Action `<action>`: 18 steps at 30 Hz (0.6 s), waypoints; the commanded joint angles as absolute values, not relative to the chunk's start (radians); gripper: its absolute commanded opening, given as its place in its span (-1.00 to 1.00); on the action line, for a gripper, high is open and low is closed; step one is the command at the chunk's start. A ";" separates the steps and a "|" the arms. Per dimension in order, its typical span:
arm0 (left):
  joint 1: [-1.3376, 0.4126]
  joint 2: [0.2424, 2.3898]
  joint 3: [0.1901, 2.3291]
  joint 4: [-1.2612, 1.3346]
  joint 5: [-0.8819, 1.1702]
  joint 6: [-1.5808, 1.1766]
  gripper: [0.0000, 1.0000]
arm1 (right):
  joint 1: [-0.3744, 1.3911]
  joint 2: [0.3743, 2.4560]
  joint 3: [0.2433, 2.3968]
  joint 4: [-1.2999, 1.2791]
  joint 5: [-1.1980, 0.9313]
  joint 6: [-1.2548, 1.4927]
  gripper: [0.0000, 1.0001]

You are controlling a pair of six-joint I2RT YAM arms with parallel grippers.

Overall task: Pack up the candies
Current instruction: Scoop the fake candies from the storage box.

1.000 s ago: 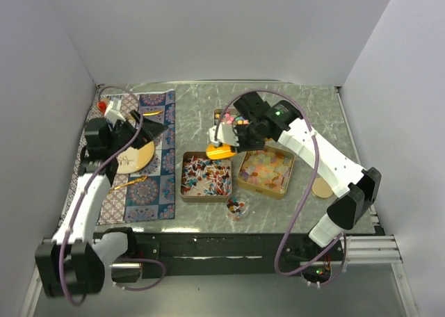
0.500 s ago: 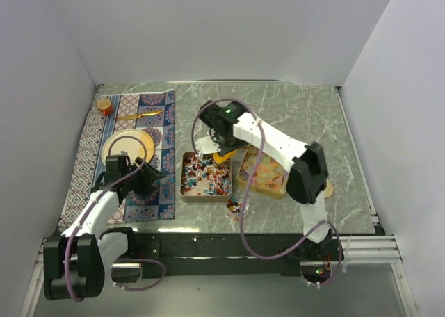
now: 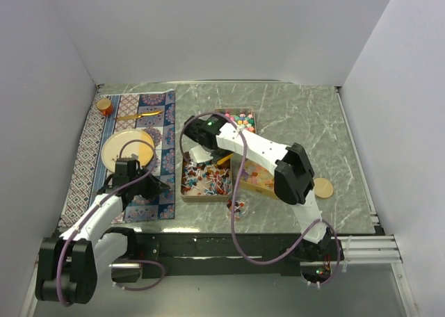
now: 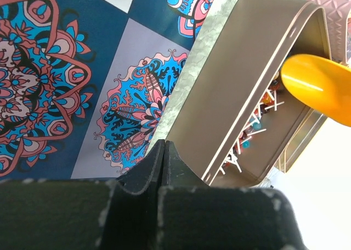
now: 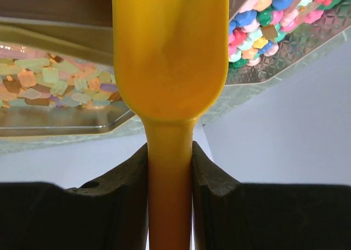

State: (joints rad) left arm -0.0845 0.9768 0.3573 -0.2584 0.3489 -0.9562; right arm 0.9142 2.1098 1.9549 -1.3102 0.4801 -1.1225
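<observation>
Candies [image 3: 206, 183] are sitting sorted by kind in three open tins at mid-table. Wrapped red-blue-white pieces [image 4: 253, 128] are filling the left tin [image 4: 236, 85]. Round multicolour balls [image 5: 258, 30] are lying in the far tin [image 5: 296, 44]. Translucent squares [image 5: 49, 83] are lying in the right tin [image 5: 55, 124], which the arm is mostly hiding in the top view.

Right gripper [image 5: 169, 158] is clamping a yellow scoop [image 5: 170, 58], jaws pressing on both sides of the narrow neck just below the bowl. Judgement: gripping at the neck is giving firm control over the bowl's tilt. The arm is reaching across so that the scoop is hanging over the left tin's far edge. The bowl is carrying nothing; its bare inside is showing.

Left gripper [image 4: 164, 150] is hovering low over the patterned mat [image 4: 66, 85], just beside the left tin's outer wall, jaws meeting with nothing between them. Judgement: it is probably waiting clear of the scoop's path, close enough to brace the tin if it slides.
</observation>
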 commanded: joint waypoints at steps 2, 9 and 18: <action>-0.097 0.950 0.350 -0.233 0.337 -0.966 -0.98 | 0.957 2.161 1.953 -1.241 0.561 -1.083 -1.00; -0.159 1.038 0.325 -0.198 0.390 -1.024 -0.98 | 1.008 2.186 1.959 -1.187 0.526 -1.098 -1.00; -0.270 1.167 0.337 -0.106 0.437 -1.104 -0.98 | 1.046 2.031 1.707 -1.030 0.477 -1.223 -1.00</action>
